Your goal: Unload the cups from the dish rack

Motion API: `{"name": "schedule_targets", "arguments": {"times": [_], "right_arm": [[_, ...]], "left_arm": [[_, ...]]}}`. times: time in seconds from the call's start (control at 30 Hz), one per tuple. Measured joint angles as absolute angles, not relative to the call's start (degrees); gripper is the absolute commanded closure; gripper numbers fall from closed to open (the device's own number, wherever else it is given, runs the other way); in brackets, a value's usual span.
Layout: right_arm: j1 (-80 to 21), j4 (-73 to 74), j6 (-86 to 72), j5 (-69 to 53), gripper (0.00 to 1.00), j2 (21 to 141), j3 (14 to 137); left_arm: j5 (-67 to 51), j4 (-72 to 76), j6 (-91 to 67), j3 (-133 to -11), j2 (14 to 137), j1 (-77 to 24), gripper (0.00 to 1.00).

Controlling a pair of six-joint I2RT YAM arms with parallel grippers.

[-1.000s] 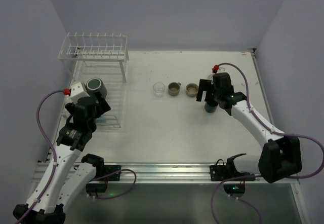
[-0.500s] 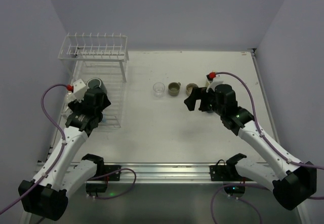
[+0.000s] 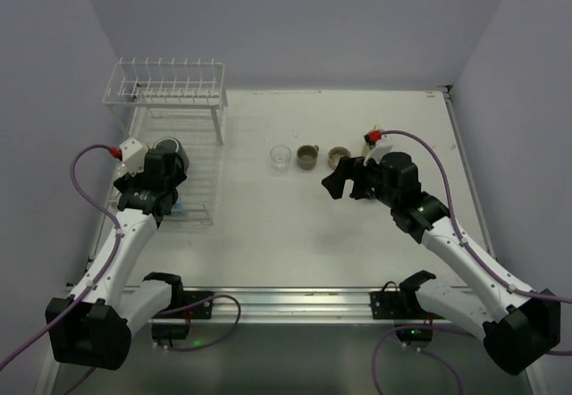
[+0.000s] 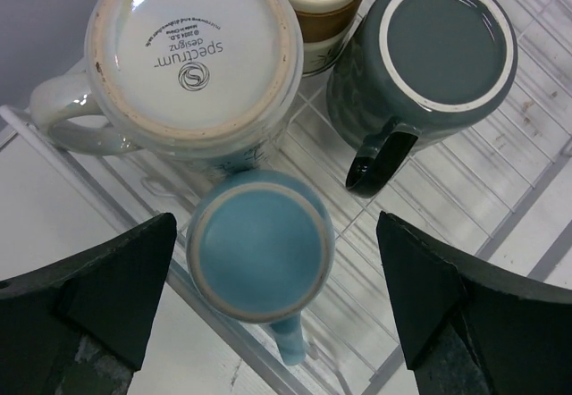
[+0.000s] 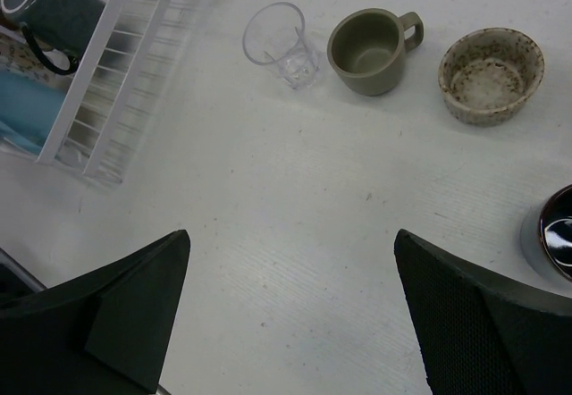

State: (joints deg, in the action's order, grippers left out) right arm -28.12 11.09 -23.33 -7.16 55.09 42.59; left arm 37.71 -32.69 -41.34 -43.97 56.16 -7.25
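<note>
The left gripper (image 4: 277,225) is held above the near part of the rack (image 3: 166,91), with its fingers spread wide and nothing gripped. Below the gap between them a blue cup (image 4: 259,243) is seen, turned bottom up on the rack's flat tray. Just beside it on the far side a white mug (image 4: 192,55) and a grey mug (image 4: 420,51) are placed bottom up, and a banded cup (image 4: 317,2) is partly seen. The right gripper (image 5: 293,234) is held over the table (image 3: 268,234), spread wide and empty. To the right of the rack a glass (image 5: 279,42), an olive mug (image 5: 368,51) and a speckled bowl (image 5: 490,73) are set upright in a row. A dark cup (image 5: 559,234) is cut off by the edge of the right wrist view.
</note>
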Motion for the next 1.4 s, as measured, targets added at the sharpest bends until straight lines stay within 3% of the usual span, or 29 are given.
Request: {"name": "schedule_targets", "arguments": {"times": [0.43,0.77,1.1,1.4], "right_arm": [[-28.14,10.37,-23.38,-7.31,0.01,54.24,41.85],[-28.14,9.82,-23.55,-7.31,0.01,54.24,41.74],[-28.14,9.37,-23.62,-8.58,0.01,54.24,41.74],[-28.14,8.64,-24.23,-10.02,0.01,54.48,41.71]], "left_arm": [[37.71,-26.37,-39.35,-43.2,62.28,-5.89,0.09],[36.69,-25.52,-39.09,-42.57,62.37,-5.85,0.08],[33.12,-29.98,-37.91,-44.66,62.65,-5.74,0.15],[29.89,-39.46,-37.95,-50.96,67.0,-5.69,0.11]]}}
